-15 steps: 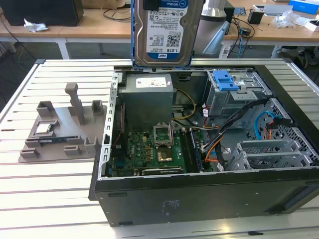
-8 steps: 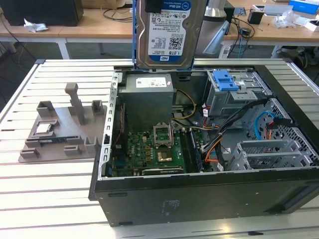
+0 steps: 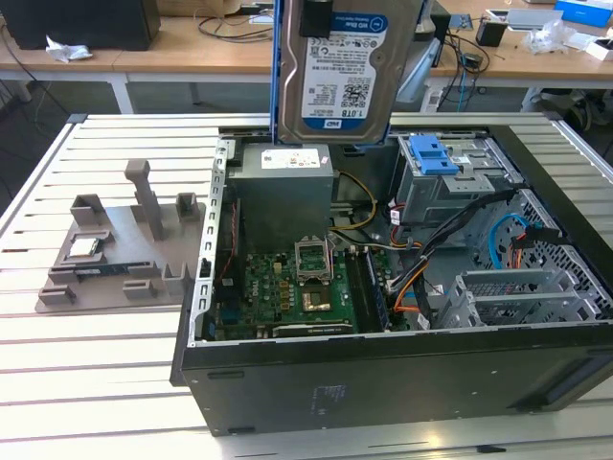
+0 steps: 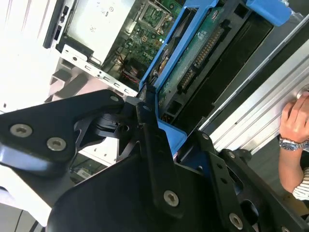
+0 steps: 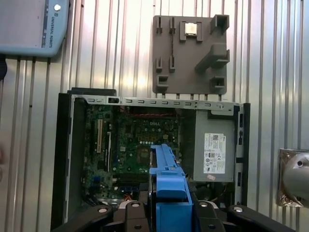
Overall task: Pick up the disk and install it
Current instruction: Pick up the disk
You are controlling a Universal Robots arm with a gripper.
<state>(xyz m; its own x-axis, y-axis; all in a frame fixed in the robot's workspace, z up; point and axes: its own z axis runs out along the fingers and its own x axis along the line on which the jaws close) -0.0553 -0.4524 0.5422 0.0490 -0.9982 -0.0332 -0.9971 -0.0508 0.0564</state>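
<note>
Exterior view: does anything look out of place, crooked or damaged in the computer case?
Nothing looks damaged or spilled. Only the disk is out of place: it hangs upright above the open computer case, held by the gripper.

Matte black end effector (image 4: 152, 116) linkages, silver screws (image 4: 170, 197); pale grey-blue arm joint cap (image 5: 29, 24).

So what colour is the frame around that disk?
Blue; the carrier bracket shows best in the first wrist view.
</note>
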